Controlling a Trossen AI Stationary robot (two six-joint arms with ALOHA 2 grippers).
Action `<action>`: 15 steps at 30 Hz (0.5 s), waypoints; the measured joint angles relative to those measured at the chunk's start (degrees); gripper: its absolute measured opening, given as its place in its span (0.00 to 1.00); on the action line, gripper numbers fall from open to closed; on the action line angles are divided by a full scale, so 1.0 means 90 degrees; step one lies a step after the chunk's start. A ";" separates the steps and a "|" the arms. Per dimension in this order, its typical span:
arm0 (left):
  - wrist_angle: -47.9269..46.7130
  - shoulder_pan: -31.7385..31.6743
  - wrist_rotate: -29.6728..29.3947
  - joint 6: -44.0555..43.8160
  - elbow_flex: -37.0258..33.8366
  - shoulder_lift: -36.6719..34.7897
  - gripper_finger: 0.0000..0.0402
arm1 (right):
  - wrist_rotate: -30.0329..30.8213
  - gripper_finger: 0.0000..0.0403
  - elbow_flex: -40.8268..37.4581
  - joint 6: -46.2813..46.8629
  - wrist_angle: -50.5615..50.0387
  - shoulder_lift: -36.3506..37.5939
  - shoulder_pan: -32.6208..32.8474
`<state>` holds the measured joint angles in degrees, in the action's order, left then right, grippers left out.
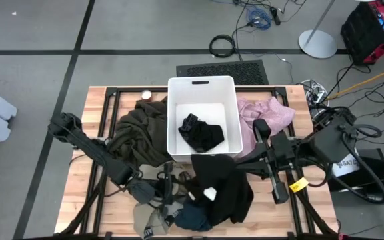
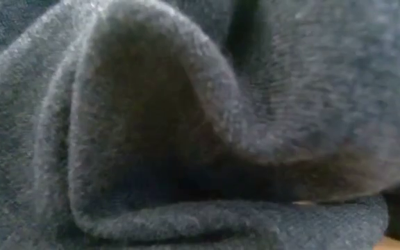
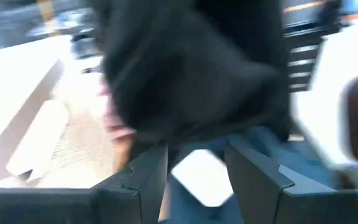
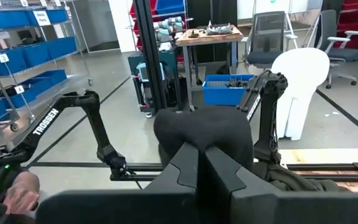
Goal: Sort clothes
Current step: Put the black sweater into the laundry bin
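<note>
I'm looking down on a wooden slatted table (image 1: 122, 210) with a black frame. A white bin (image 1: 176, 107) sits on it at the middle of the far side, with a dark garment inside. To the bin's left a large dark olive garment (image 1: 139, 130) lies spread on the wood, and a small round object (image 1: 147, 95) rests near the far edge beside it. To the bin's right a pale pink garment (image 1: 275, 113) lies bunched against the bin wall. At the near edge I see a black garment (image 1: 229, 187), with a navy-teal piece (image 1: 195, 219) and a beige piece (image 1: 149, 217) lying beside it.
</note>
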<state>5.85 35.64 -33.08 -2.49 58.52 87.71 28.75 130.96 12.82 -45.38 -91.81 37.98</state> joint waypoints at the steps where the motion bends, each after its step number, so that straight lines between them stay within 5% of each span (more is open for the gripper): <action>1: 0.0010 0.0000 -0.0354 0.0000 0.0000 0.0035 0.43 | 0.0000 0.00 0.0000 0.0000 -0.0017 0.0000 0.0000; 3: 0.0011 0.0007 -0.0952 -0.0018 0.0000 0.0058 0.43 | 0.0005 0.00 0.0000 0.0023 -0.0079 0.0000 0.0000; 9: 0.0101 0.0394 -0.1107 0.0108 0.0245 0.0038 0.43 | 0.0005 0.00 0.0000 0.0320 -0.0386 0.0000 0.0001; 15: 0.0139 0.1030 -0.2124 0.1029 0.0722 0.0031 0.43 | 0.0005 0.00 0.0000 0.0403 -0.0457 0.0000 0.0000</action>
<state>7.10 44.91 -52.20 6.77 65.02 87.99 28.80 130.96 16.45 -49.49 -91.81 37.98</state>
